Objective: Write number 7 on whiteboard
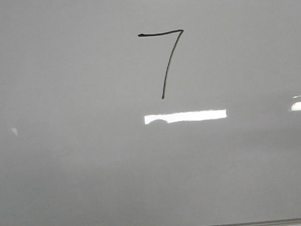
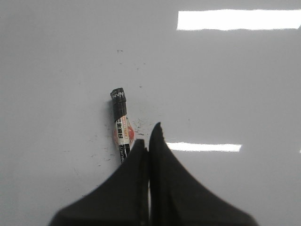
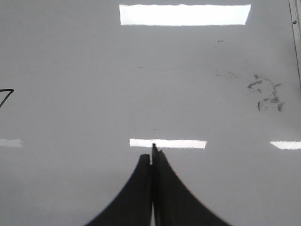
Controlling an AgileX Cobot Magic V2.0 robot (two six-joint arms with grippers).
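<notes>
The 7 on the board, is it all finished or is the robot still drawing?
The 7 looks finished: top stroke and slanted stem are both on the whiteboard. The left hand is shut, with a marker beside its fingers. The right hand is shut and empty. Nothing seems left.

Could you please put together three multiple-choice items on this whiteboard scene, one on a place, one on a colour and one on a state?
1. Where is the marker?
A. By the left end effector
B. By the right end effector
C. On the number 7

2. What colour is the 7?
A. Red
B. Black
C. Blue

3. How does the right end effector stand?
A. Wide open
B. Gripping an eraser
C. Shut, empty

Answers: 1 A, the left wrist view shows the marker lying on the whiteboard there. 2 B, thin black strokes. 3 C, fingers together, nothing between.
</notes>
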